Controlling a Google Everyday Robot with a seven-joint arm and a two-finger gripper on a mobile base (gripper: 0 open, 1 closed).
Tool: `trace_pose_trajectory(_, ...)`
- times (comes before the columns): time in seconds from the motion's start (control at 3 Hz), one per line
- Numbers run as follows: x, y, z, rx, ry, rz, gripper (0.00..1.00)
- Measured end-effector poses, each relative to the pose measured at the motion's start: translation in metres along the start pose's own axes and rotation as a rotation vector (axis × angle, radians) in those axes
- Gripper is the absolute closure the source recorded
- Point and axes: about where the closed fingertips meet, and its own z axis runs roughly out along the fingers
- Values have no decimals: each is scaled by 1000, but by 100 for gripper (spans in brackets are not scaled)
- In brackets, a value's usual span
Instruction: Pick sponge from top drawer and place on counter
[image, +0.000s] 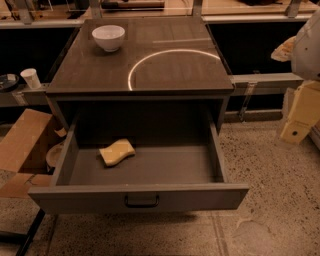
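Counter sat over the pulled-out top drawer, gripper hung at right, apart from both, open-or-closed state couldn't be told, white bowl on counter back-left, sponge lay inside drawer, left of centre.

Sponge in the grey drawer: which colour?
Yellow wavy-edged foam sponge, camera view; the gripper hangs right of the grey drawer.
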Motion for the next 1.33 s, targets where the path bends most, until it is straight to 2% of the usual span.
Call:
trace_pose_trajectory(0.33, 0, 0, 0, 0, 0, 0, 0)
trace_pose_trajectory(0.67, -3, -1, 47, -20, 2, 0, 0)
trace_pose_trajectory(1.0, -13, 2, 111, -74, -43, -15, 0)
trace_pose_trajectory(1.33, -48, 3, 170, -148, -151, -65, 0)
